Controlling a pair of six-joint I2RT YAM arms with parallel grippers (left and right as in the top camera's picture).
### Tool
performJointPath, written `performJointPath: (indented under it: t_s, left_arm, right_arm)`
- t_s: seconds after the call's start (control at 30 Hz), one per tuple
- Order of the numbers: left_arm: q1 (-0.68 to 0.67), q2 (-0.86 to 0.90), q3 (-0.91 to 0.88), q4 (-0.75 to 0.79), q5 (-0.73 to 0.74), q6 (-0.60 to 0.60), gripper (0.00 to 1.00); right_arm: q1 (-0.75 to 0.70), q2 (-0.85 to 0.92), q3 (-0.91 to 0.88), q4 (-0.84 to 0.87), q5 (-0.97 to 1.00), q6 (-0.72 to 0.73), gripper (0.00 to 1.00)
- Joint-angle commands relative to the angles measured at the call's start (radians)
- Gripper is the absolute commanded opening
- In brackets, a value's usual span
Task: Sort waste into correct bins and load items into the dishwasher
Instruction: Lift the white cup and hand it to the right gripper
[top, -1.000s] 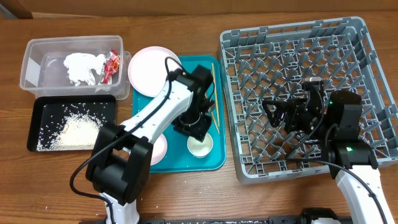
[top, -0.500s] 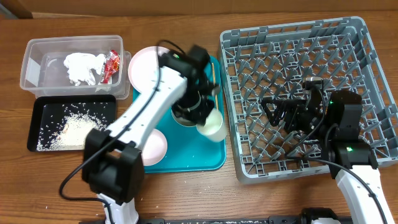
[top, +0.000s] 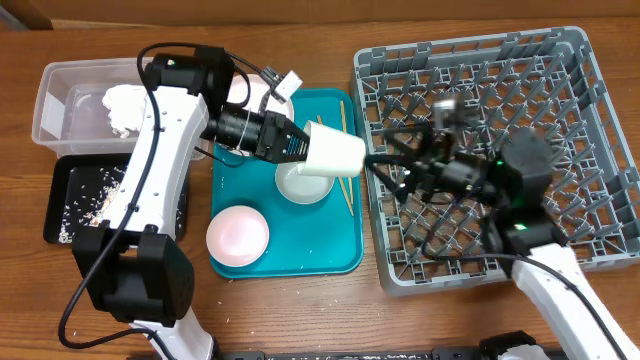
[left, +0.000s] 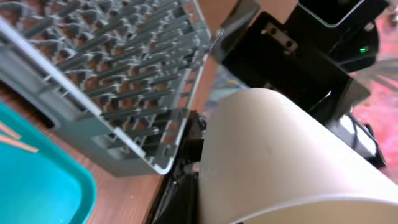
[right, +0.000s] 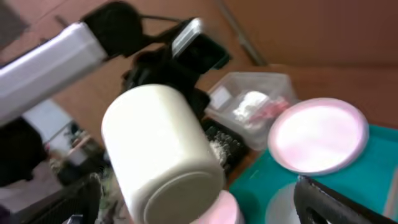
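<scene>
My left gripper is shut on the small white cup and holds it on its side above the teal tray's right part. The cup fills the left wrist view and shows in the right wrist view. My right gripper is open at the left edge of the grey dish rack, its fingers just right of the cup. A white bowl, a pink plate and chopsticks lie on the teal tray. A second pink plate lies near the clear tub, which holds the napkin and the red wrapper.
The teal serving tray sits between the bins and the rack. The black tray with rice grains lies in front of the clear tub, partly under my left arm. The rack's corner is close to the cup.
My left gripper has lifted the cup off the teal tray and tipped it on its side. My right gripper has reached left over the rack edge towards the cup.
</scene>
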Motion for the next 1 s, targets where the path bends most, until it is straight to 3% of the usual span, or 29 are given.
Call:
performJointPath:
  t_s: [0.0, 0.2, 0.4, 0.63, 0.67, 0.8, 0.97]
  left_arm:
    - [-0.005, -0.017, 0.016, -0.048, 0.124, 0.097, 0.04]
    - [-0.016, -0.017, 0.016, -0.065, 0.101, 0.111, 0.04]
    - [-0.016, -0.017, 0.016, -0.066, 0.075, 0.11, 0.04]
    - [-0.016, -0.017, 0.016, -0.066, 0.069, 0.11, 0.04]
    - [-0.016, -0.017, 0.016, -0.066, 0.069, 0.11, 0.06]
    - [-0.016, -0.017, 0.016, -0.065, 0.068, 0.11, 0.3]
    - [-0.007, -0.017, 0.016, -0.042, 0.039, 0.106, 0.34]
  right_arm:
    - [0.069, 0.096, 0.011, 0.134, -0.076, 0.083, 1.0]
    - [0.127, 0.174, 0.011, 0.355, -0.129, 0.168, 0.97]
    - [0.126, 0.174, 0.012, 0.398, -0.129, 0.171, 0.89]
    - [0.126, 0.174, 0.012, 0.415, -0.125, 0.171, 0.71]
    - [0.126, 0.174, 0.012, 0.422, -0.124, 0.171, 0.68]
    - [0.126, 0.174, 0.012, 0.432, -0.125, 0.171, 0.63]
    - [0.115, 0.174, 0.012, 0.428, -0.126, 0.171, 0.62]
